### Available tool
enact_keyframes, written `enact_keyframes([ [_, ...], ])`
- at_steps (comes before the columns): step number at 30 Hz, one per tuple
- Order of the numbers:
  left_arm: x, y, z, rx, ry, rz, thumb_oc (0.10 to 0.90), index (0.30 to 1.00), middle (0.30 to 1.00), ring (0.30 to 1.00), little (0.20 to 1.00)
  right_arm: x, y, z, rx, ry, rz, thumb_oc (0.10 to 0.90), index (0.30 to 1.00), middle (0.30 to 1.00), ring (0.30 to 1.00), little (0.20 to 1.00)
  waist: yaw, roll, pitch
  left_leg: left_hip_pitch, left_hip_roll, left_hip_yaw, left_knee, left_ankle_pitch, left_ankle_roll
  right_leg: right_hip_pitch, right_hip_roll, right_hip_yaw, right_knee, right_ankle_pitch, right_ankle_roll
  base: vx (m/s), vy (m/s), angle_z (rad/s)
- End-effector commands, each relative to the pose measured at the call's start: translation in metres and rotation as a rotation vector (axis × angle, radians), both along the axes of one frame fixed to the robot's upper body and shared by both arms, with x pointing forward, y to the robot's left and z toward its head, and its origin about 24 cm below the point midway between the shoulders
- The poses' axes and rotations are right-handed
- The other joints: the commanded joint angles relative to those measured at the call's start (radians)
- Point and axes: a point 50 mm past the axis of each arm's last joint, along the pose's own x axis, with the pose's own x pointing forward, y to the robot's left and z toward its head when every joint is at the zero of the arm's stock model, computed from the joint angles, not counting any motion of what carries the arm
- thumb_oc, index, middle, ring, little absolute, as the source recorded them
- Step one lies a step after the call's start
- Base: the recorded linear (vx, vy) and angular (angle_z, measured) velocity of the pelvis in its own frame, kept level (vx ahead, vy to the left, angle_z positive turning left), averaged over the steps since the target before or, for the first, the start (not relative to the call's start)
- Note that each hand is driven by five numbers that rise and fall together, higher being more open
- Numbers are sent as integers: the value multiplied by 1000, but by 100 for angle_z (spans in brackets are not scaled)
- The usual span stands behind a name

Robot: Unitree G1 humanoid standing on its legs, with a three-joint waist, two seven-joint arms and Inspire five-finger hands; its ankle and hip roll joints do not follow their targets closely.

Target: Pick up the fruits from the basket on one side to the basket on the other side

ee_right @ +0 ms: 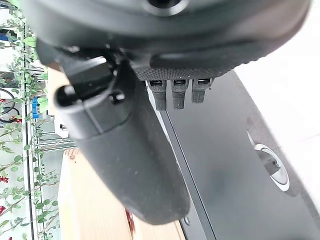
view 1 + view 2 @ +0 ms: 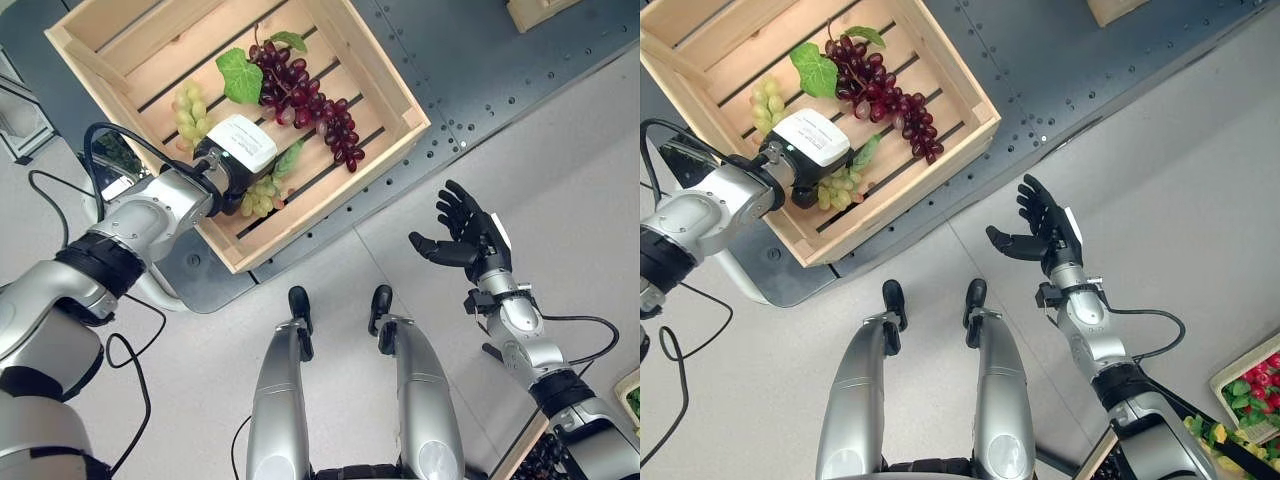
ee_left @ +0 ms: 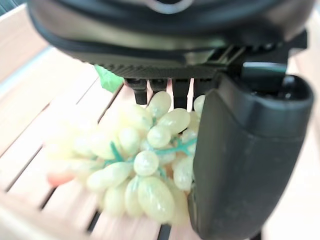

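A wooden slatted crate (image 2: pixel 390 75) stands on my left. In it lie a dark purple grape bunch (image 2: pixel 310 105) with green leaves and pale green grapes (image 2: pixel 190 115). My left hand (image 2: pixel 238 150) is down inside the crate over more green grapes (image 2: pixel 258 197). In the left wrist view that bunch (image 3: pixel 145 165) rests on the slats, with the thumb (image 3: pixel 240 160) straight against its side and the fingers just behind it. My right hand (image 2: pixel 470 240) hangs open above the floor to the right, holding nothing, and its thumb (image 1: pixel 125 155) is straight.
The crate sits on a dark metal plate (image 2: pixel 480 70). A corner of another wooden box (image 2: pixel 540 10) shows at the far right. A container with red, green and yellow fruit (image 2: pixel 1250 385) lies at the lower right. Light floor lies between.
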Motion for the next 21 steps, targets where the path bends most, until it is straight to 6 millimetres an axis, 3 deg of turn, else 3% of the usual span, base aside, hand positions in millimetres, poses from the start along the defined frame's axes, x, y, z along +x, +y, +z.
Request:
enact_keyframes([
  [1, -9, 86, -8, 106, -77, 373, 571, 556, 556, 556, 556, -1, -5, 35, 88, -193, -59, 800, 900, 900, 900, 900, 15, -20, -10, 46, -10, 55, -104, 18, -1, 25, -12, -20, -84, 86, 32, 0, 0, 0],
  [2, -9, 89, -12, 106, -80, 369, 436, 354, 354, 354, 354, -1, -5, 36, 90, -196, -64, 800, 900, 900, 900, 900, 15, -21, -10, 47, -11, 55, -109, 20, -1, 26, -11, -20, -87, 87, 32, 0, 0, 0],
  [3, -9, 90, -17, 96, -80, 368, 400, 300, 300, 300, 300, -1, -5, 37, 93, -200, -69, 800, 900, 900, 900, 900, 14, -23, -10, 44, -12, 54, -109, 22, -2, 23, -9, -20, -88, 88, 31, 0, 0, 0],
  [8, -8, 89, -32, 47, -76, 334, 400, 300, 300, 300, 300, 2, -5, 42, 101, -220, -76, 800, 900, 900, 900, 900, 11, -24, -10, 45, -16, 51, -116, 27, -6, 25, -3, -17, -98, 90, 29, 0, 0, 0],
  [16, -8, 87, -28, 21, -116, 284, 400, 300, 300, 300, 300, 1, -7, 48, 113, -248, -84, 800, 900, 900, 900, 900, 8, -16, -10, 70, -23, 54, -132, 31, -8, 49, 1, -12, -117, 91, 28, 0, 0, 0],
  [19, -9, 87, -23, -59, -159, 264, 400, 300, 300, 300, 300, -1, -6, 48, 115, -257, -77, 800, 900, 900, 900, 900, 8, -12, -10, 90, -24, 57, -136, 29, -7, 64, 2, -7, -119, 89, 28, 0, 0, 0],
  [21, -11, 87, -16, -201, -226, 227, 400, 300, 300, 300, 300, -3, -5, 49, 123, -261, -77, 800, 900, 900, 900, 900, 10, -9, -10, 115, -25, 60, -143, 26, -5, 85, 3, -4, -122, 86, 29, 0, 0, 0],
])
